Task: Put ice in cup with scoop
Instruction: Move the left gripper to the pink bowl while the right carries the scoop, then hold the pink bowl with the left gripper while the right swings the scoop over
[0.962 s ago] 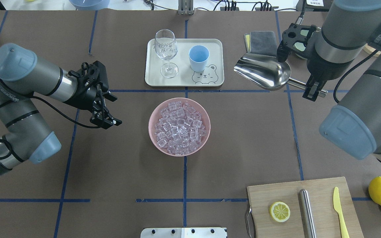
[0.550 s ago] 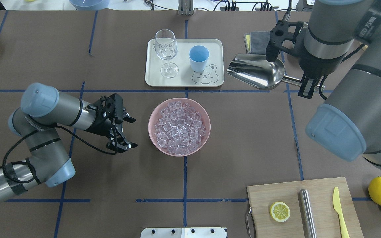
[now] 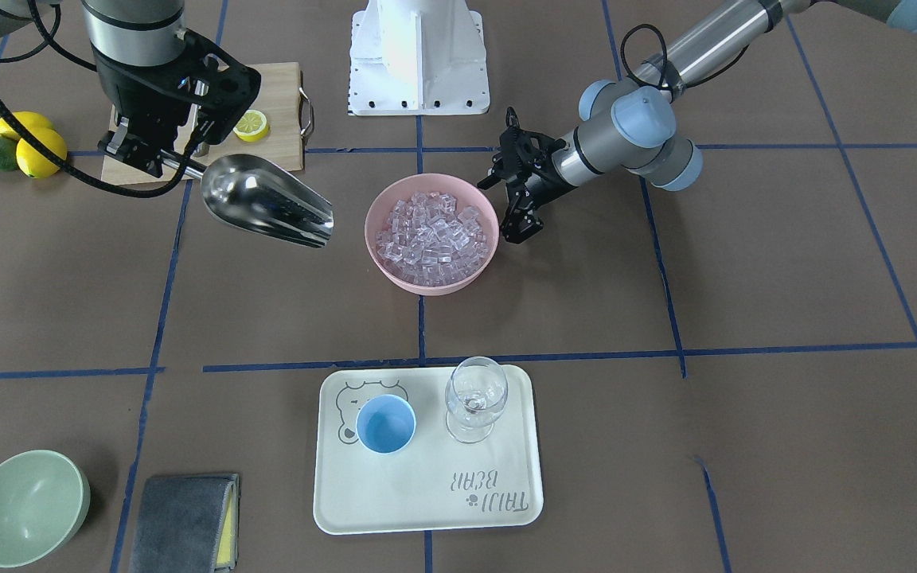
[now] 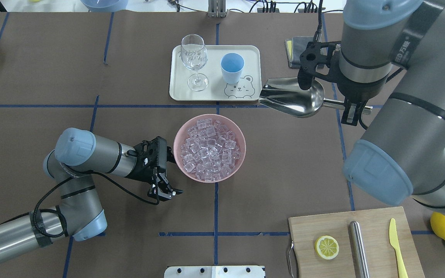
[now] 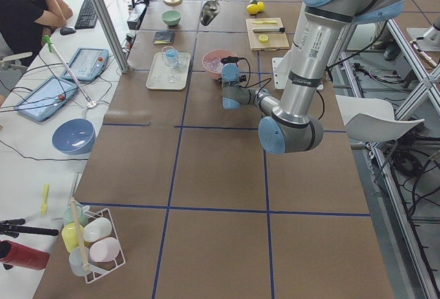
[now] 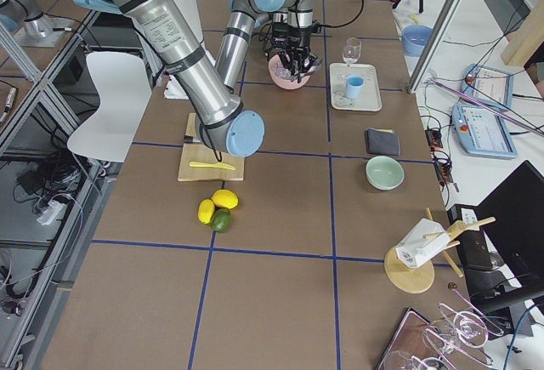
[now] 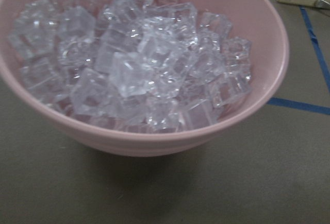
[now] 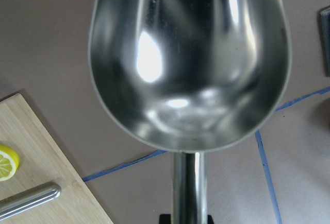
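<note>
The ice (image 4: 209,148) fills a pink bowl (image 4: 242,155) at mid-table; in the left wrist view the ice (image 7: 139,64) and bowl (image 7: 154,141) loom close. On a tray stands the light-blue cup (image 4: 232,66), which looks empty from across the table too (image 3: 385,423). The steel scoop (image 4: 292,98) hangs empty in the air right of the tray, its trough pointing left. My right gripper (image 4: 355,109) is shut on its rod handle. The scoop (image 8: 188,59) fills the right wrist view. My left gripper (image 4: 167,168) is open just outside the bowl's left rim, holding nothing.
A stemmed wine glass (image 4: 194,58) shares the white tray (image 4: 178,89) with the cup. A cutting board (image 4: 373,224) with a lemon half, steel cylinder (image 4: 359,247) and yellow knife lies at front right, lemons (image 4: 444,224) beside it. A grey cloth (image 3: 184,521) and green bowl (image 3: 25,505) sit behind the scoop.
My left arm has swung toward the pink bowl and its gripper now sits at the rim. My right arm has carried the scoop leftward and a little nearer the bowl.
</note>
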### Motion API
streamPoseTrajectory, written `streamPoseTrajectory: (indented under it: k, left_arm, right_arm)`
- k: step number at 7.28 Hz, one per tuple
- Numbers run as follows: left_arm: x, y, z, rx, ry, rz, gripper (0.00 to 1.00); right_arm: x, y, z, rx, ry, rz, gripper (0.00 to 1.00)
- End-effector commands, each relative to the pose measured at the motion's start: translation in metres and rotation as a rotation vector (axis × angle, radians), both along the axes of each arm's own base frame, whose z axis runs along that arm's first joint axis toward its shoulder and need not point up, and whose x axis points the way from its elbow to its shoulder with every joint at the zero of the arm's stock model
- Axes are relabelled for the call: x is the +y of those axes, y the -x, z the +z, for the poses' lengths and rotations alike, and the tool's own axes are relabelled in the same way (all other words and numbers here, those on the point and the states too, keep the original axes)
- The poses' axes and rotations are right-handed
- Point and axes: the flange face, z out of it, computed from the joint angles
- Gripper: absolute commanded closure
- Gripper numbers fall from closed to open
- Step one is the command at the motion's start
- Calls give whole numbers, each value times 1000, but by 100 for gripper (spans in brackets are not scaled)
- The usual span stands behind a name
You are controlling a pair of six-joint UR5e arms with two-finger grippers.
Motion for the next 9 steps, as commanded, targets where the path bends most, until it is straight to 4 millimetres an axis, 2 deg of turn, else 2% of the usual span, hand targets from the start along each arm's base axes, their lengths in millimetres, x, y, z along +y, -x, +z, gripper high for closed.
streamPoseTrajectory:
  k: [1, 3, 5, 7, 9]
  left_arm:
    - [-21, 10, 2, -20, 39, -41, 0]
    - [-37, 16, 1, -59, 99, -68, 0]
    - [-38, 14, -8, -47, 94, -66, 0]
    - [-39, 13, -14, -39, 90, -66, 0]
    - [-39, 13, -13, -39, 88, -64, 0]
  right_arm:
    - [5, 3, -1, 4, -5, -13, 100]
    - [6, 2, -3, 0, -7, -14, 100]
    - [8, 11, 0, 8, -2, -28, 100]
    - [7, 27, 1, 34, -3, -45, 100]
    - [4, 60, -14, 110, 6, -74, 100]
